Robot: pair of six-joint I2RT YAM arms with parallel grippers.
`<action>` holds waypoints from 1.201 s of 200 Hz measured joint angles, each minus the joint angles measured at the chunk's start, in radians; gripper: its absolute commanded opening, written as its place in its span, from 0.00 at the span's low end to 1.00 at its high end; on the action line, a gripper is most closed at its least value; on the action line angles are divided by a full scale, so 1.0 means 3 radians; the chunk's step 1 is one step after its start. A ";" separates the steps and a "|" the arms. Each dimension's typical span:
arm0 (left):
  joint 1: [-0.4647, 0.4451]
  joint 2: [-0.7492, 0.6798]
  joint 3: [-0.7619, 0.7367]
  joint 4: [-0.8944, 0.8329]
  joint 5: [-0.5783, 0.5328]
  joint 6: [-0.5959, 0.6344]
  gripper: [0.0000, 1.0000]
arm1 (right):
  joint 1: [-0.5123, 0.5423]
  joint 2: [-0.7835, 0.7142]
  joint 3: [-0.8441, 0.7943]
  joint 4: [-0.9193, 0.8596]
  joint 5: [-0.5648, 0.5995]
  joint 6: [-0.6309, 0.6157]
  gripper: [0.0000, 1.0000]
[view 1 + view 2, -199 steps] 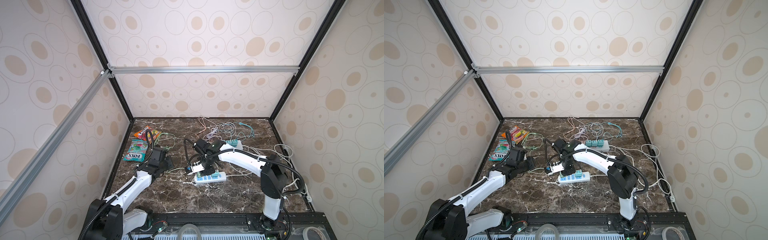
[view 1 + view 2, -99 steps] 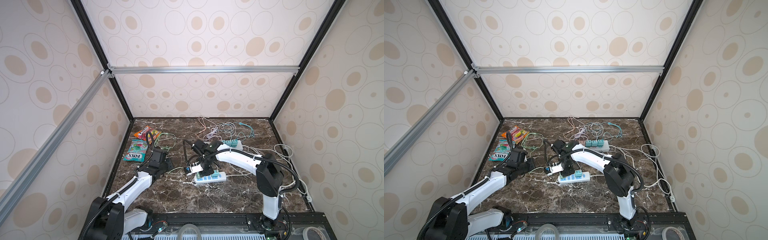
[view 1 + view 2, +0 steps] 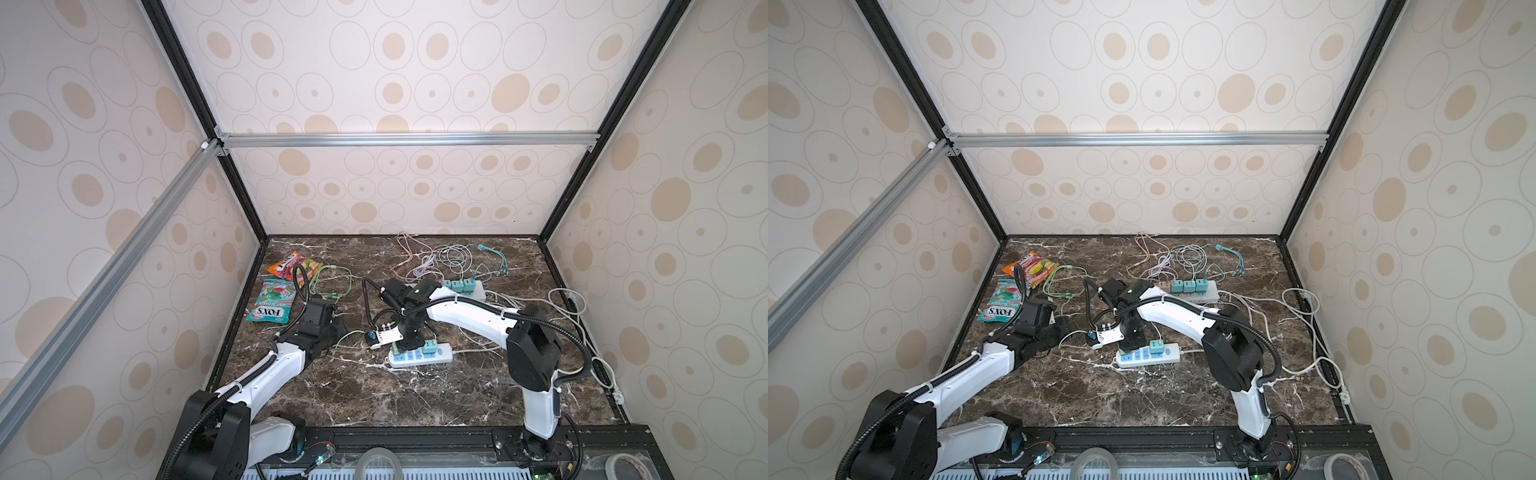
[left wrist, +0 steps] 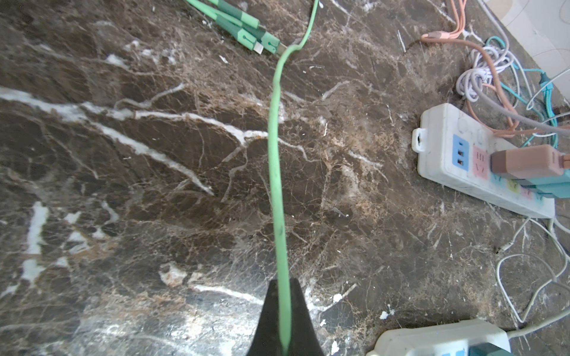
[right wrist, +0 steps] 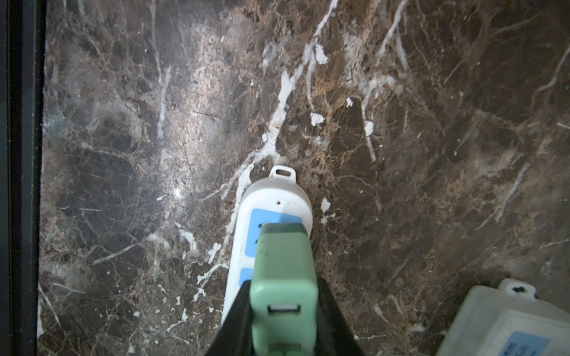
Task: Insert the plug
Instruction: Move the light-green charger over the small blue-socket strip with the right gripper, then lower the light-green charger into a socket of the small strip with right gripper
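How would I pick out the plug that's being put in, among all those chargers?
On the dark marble table, find the white power strip nearest the front edge. At its end with the hanging loop, the right end effector grips a mint-green plug with a USB slot in its back. The teal chargers nearby stand in sockets untouched; this is the only one held.

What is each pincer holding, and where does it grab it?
The left pincer pinches the green cable partway along its length. The right pincer grips the green plug by its two sides, over the white power strip.
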 measured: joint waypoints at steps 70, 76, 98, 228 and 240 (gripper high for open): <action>0.0001 0.0003 0.0000 0.0006 0.0004 0.0000 0.00 | 0.0017 -0.0022 -0.0057 0.0072 0.0023 0.0135 0.00; 0.0001 0.0006 0.0000 0.0008 0.0005 0.0000 0.00 | 0.0017 -0.0027 -0.0065 0.0083 0.0024 0.0150 0.00; 0.0001 0.0025 0.0000 0.0013 0.0006 0.0000 0.00 | 0.0017 -0.0031 -0.0094 0.0125 0.0041 0.0223 0.00; 0.0001 0.0094 0.0000 0.0019 0.0014 0.0003 0.00 | 0.0097 0.0000 -0.0220 0.0294 0.0273 0.0223 0.00; 0.0001 0.0116 0.0000 0.0019 0.0014 0.0003 0.00 | 0.0098 0.0014 -0.0219 0.0292 0.0282 0.0237 0.00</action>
